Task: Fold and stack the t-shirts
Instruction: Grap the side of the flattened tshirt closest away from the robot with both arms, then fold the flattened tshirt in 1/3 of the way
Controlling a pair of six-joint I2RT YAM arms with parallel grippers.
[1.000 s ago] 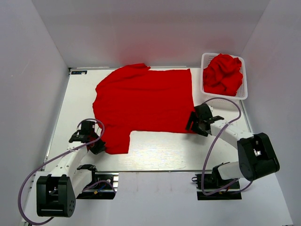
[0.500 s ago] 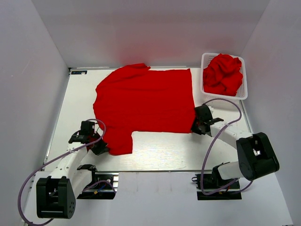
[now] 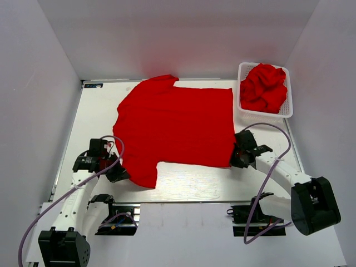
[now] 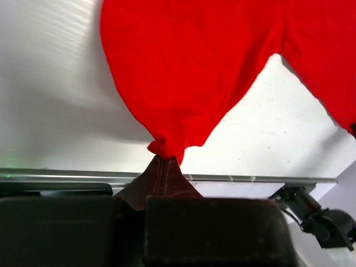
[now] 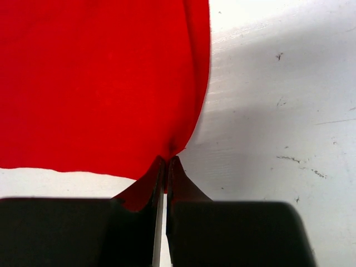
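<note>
One red t-shirt (image 3: 175,125) lies spread on the white table, collar toward the left. At its near left, my left gripper (image 3: 118,173) is shut on the sleeve's tip (image 4: 164,148). My right gripper (image 3: 236,158) is shut on the shirt's near right hem corner (image 5: 173,149). The cloth (image 5: 100,83) fans out flat beyond both pairs of jaws. More red t-shirts (image 3: 263,86) are heaped in the white basket (image 3: 242,105) at the back right.
The table's front edge rail (image 4: 239,179) runs just behind my left jaws. Grey walls close in the table on three sides. Cables loop from both arms near the front edge. A small label (image 3: 92,85) sits at the table's back left corner.
My right gripper has shut on the hem corner. My left gripper rose and my right one drew back slightly toward the front edge, dragging the shirt a little that way.
</note>
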